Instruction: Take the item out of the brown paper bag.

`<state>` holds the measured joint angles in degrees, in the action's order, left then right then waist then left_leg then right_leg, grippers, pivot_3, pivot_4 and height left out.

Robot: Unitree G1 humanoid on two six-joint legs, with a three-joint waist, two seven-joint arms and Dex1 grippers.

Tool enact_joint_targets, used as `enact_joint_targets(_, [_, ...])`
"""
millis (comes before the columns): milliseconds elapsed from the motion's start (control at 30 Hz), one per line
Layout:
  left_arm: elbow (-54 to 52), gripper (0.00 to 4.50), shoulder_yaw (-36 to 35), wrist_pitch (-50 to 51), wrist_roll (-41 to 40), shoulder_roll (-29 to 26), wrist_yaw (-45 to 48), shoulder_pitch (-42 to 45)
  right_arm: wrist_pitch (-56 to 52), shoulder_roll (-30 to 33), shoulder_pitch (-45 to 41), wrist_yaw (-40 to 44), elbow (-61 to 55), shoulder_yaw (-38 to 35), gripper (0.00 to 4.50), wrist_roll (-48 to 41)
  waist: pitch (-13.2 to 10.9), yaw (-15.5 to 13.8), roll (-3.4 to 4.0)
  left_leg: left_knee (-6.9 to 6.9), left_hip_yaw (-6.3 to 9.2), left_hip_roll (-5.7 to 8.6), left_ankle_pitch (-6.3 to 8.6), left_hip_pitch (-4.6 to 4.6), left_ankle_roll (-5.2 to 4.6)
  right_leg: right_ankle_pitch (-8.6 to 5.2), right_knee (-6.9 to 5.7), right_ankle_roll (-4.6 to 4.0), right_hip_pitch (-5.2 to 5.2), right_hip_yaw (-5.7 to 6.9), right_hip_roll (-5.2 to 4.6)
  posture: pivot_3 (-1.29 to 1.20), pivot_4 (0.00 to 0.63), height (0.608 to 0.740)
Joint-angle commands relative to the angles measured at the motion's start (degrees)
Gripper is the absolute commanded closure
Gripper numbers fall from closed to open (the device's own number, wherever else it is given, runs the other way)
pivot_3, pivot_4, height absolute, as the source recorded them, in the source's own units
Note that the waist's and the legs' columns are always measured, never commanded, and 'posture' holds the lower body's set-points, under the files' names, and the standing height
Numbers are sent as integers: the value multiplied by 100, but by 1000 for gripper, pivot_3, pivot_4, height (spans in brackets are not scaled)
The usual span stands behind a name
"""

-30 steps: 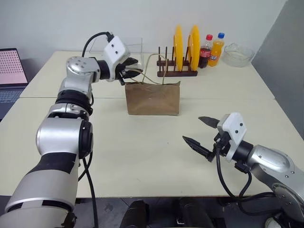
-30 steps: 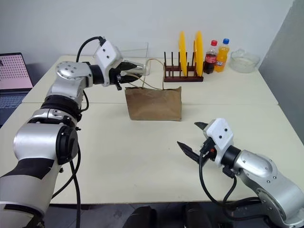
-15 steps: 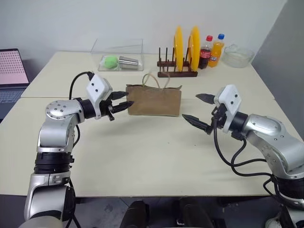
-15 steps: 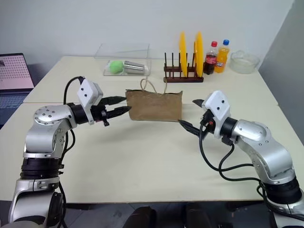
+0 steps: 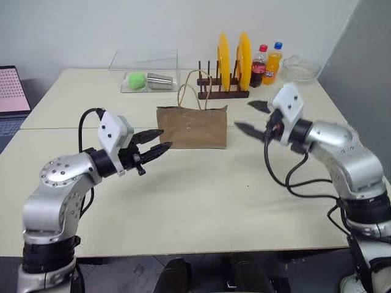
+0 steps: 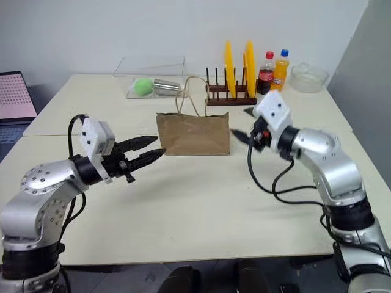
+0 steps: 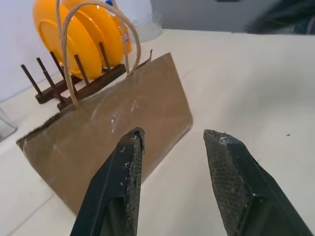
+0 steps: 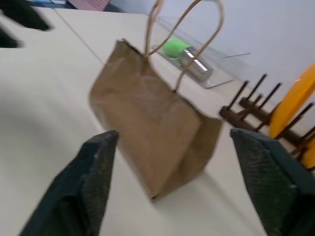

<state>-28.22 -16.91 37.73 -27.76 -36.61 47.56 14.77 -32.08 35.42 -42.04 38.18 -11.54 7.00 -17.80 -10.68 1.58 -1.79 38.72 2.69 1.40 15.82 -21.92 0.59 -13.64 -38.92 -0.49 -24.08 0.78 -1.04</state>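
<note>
- My left tool hangs just left of the brown paper bag, level, its fingers spread with nothing between them. I judge it is placed to steady the near left corner.
- The bag stands upright on the tabletop, mouth up, its two loop handles rising free, so the opening is reachable from above.
- The item I cannot see; I judge it lies inside the bag.
- My right tool hovers just right of the bag's upper edge, fingers wide apart and holding nothing, apparently ready to take the rim or a handle.
- Behind stands a plate rack with yellow plates, well clear of my reach path.
</note>
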Motion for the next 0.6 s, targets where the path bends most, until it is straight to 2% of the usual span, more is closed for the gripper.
enact_joint_targets(33, [-1182,2425,-488,629,-750,101,-572,-554,600,-116,-762,275,964,269,2461,504,0,3,0,0,-5,0,0,2,0,0,0,0,0,-5,0,0,150,740])
enact_joint_targets(233, [-1867,2425,-682,753,-1118,99,-1109,-1207,1840,-496,-1963,672,3262,669,4453,1254,0,-18,0,0,-3,2,0,1,0,1,4,-2,3,-2,-1,0,150,740])
enact_joint_targets(467, [-2110,2425,-504,471,-1129,161,-1411,-1502,3727,-1556,-3768,239,7278,1372,4483,2652,-2,16,3,-8,-22,0,-1,8,2,1,3,-11,-1,-14,0,0,150,740])
enact_joint_targets(600, [-2068,2425,-358,348,-1077,111,-1463,-1525,4118,-1982,-4137,-222,8326,1668,4483,3306,-2,15,3,-30,-25,0,-2,12,4,0,5,-15,-6,-17,-1,0,150,740])
